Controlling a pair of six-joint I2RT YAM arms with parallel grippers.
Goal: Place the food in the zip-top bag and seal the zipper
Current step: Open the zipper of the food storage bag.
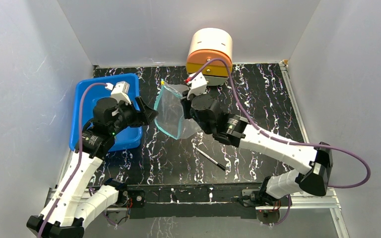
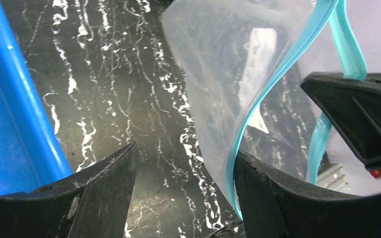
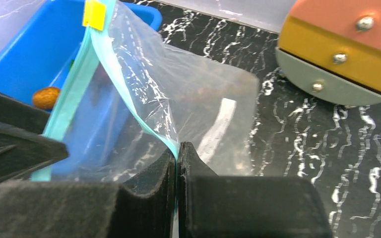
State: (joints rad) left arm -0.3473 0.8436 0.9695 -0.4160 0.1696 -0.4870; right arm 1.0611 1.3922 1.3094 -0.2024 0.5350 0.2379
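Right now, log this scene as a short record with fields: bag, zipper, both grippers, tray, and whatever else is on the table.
zip-top bag: held up between the two arms
zipper: unsealed, its two teal strips apart
right gripper: shut on the bag's teal edge
left gripper: open beside the bag's edge, gripping nothing
blue tray: on the left, one orange food piece in it
other: black-capped white pen lying on the table; round orange-and-cream object at the back

Right hand (image 3: pixel 177 151) pinches the zip-top bag (image 3: pixel 193 89) at its zipper (image 3: pixel 73 96).
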